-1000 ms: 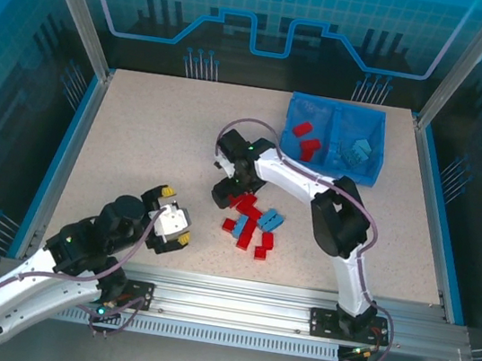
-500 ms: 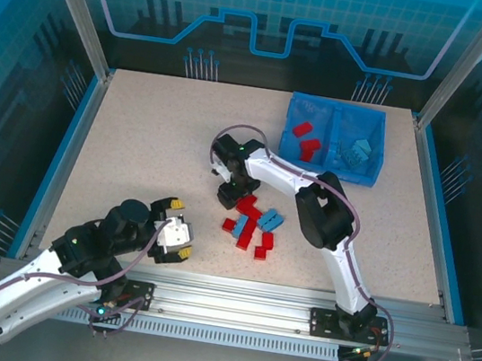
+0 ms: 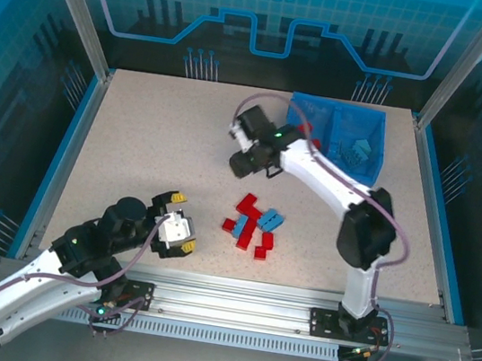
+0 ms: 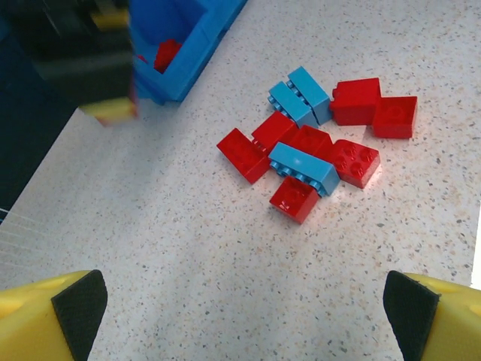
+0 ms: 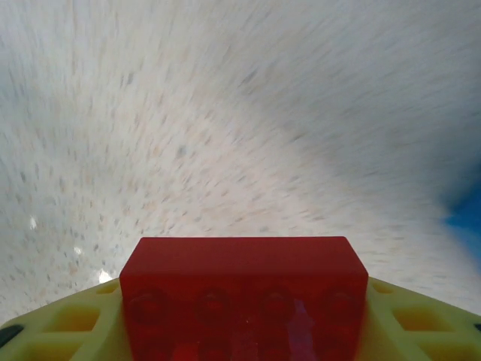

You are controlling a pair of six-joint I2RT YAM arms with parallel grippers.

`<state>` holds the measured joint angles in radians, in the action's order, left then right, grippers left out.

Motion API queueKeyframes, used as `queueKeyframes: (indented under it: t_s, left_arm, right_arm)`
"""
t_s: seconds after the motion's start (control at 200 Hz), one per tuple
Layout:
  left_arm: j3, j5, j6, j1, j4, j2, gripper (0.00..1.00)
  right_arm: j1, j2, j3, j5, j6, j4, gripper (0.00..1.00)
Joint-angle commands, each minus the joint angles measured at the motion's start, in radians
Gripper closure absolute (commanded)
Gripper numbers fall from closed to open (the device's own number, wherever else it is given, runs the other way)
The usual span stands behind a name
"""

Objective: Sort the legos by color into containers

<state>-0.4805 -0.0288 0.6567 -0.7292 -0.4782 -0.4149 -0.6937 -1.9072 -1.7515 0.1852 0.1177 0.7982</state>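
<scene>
Whereas one second earlier the right gripper [image 3: 249,156] stood spread at the upper left edge of the loose legos [image 3: 252,225] in the middle of the table [image 3: 137,147], it has since closed on a red brick [image 5: 240,297]. It has also risen toward the upper centre of the top view, just left of the blue bin [image 3: 379,151].

Right wrist view: the red brick lies crosswise between the yellow fingers [image 5: 68,327]. The speckled surface behind it is streaked by motion, and a sliver of blue shows at the right edge.

Left wrist view: about ten bricks remain in the cluster at centre frame, mostly red with three light blue, several touching.

The left gripper [image 3: 175,225] hovers at the lower left of the top view, jaws fully apart and empty, little moved over the last half second. Its black pads [image 4: 79,304] sit in the bottom corners of its own view.

Reading: one pick is complete and the carry is under way. The left compartment [image 3: 309,116] already holds red pieces and the right compartment [image 3: 361,149] holds light blue ones, so the brick presumably belongs left of the central wall [image 3: 333,131]. Most of the sorting is still ahead
</scene>
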Motion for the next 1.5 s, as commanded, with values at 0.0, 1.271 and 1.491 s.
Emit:
queueKeyframes:
  t_s: [0.0,1.271,1.491]
  left_arm:
    - [0.016,0.004,-0.011,0.012,0.038,0.007,0.01]
    - [0.019,0.090,-0.086,0.042,0.144,0.009,0.01]
    - [0.017,0.189,-0.179,0.042,0.318,-0.111,0.01]
  right_arm:
    - [0.103,0.095,0.053,0.111,0.110,-0.095,0.47]
    - [0.339,0.093,-0.061,-0.055,0.320,0.035,0.22]
    - [0.236,0.444,0.452,-0.147,0.716,-0.025,0.20]
